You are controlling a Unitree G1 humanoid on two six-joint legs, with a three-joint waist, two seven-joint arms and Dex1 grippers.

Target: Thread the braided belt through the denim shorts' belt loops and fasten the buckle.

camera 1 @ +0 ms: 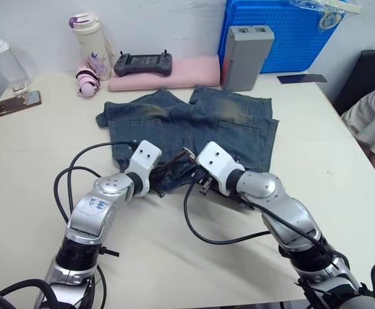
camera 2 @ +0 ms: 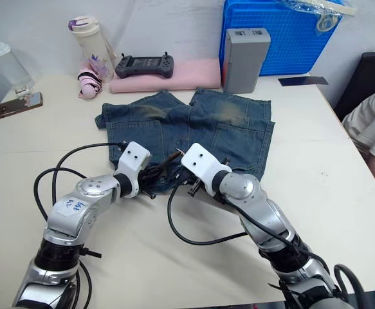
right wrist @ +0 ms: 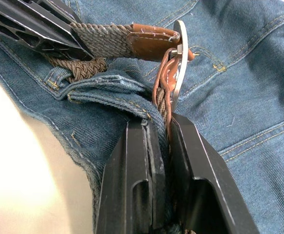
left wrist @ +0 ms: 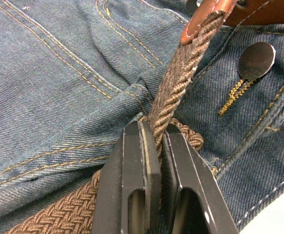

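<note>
The denim shorts [camera 1: 193, 122] lie flat mid-table, waistband toward me. The braided belt [left wrist: 173, 83] runs along that waistband; a stretch passes under a denim fold that may be one of the belt loops [right wrist: 107, 90]. My left gripper [left wrist: 156, 131] is shut on the brown braid just short of its tan leather end [left wrist: 205, 19], beside the shorts' metal button [left wrist: 256, 58]. My right gripper [right wrist: 162, 124] is shut on the belt right below the silvery buckle [right wrist: 180, 63] and its tan tab [right wrist: 149, 41]. Both grippers meet at the waistband's near edge [camera 1: 177, 174], fingertips close together.
Behind the shorts lie a pink cloth pad [camera 1: 193, 67] carrying a black controller [camera 1: 142, 63], a grey box [camera 1: 246, 56] and a blue crate [camera 1: 283, 32]. A bottle [camera 1: 92, 38] and phone [camera 1: 15, 103] sit far left. A person's sleeve [camera 1: 374, 122] shows at right. Black cables [camera 1: 78, 167] loop near my arms.
</note>
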